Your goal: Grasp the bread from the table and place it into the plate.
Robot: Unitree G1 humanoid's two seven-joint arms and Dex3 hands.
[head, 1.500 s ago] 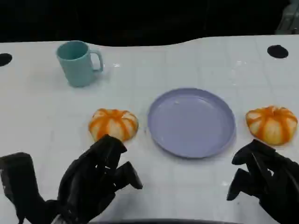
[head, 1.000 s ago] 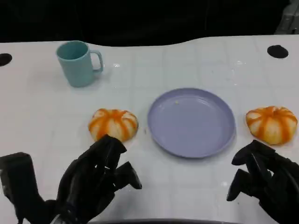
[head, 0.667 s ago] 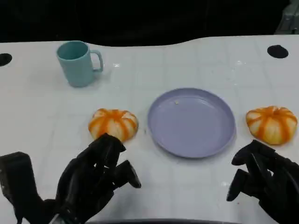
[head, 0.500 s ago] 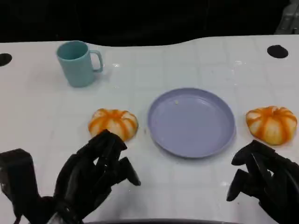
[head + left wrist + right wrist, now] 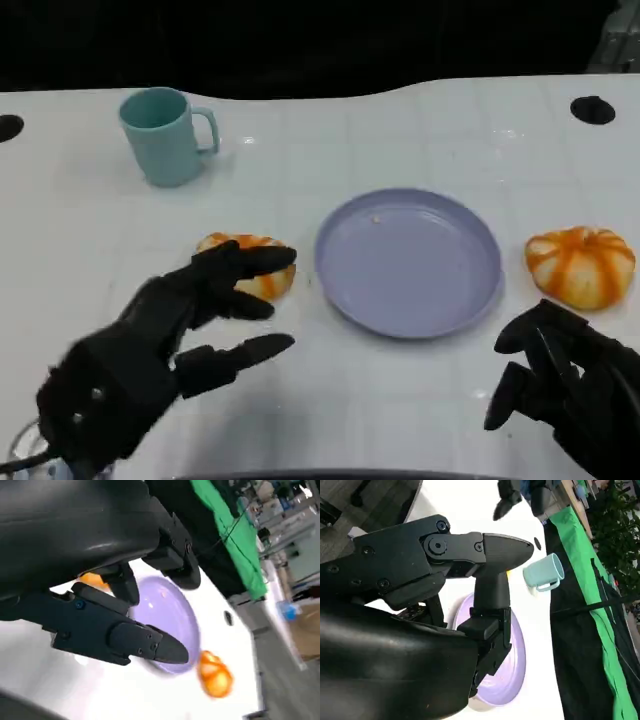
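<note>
Left hand (image 5: 150, 345) is out over the table at the near left, fingers spread wide and reaching toward the far right, nothing in its grasp. Its upper fingertips hang right over the near edge of the left bread (image 5: 252, 266); whether they touch it, I cannot tell. The thumb sticks out lower down, apart from the bun. So the grasp is not made yet, and this looks like the reach-in just ahead of closing.

Right hand (image 5: 565, 390) sits low at the near right, fingers curled in loosely, holding nothing.

Just right of that left bread lies the plate (image 5: 408, 262), lilac and bare, nothing placed in it. A second bread (image 5: 580, 265) rests on the table right of the plate, near the right hand but apart from it. Both buns are on the table, so the whole job is still to come: close, lift, carry over, set down.

Far left stands a teal mug (image 5: 163, 135), well clear of the action.
</note>
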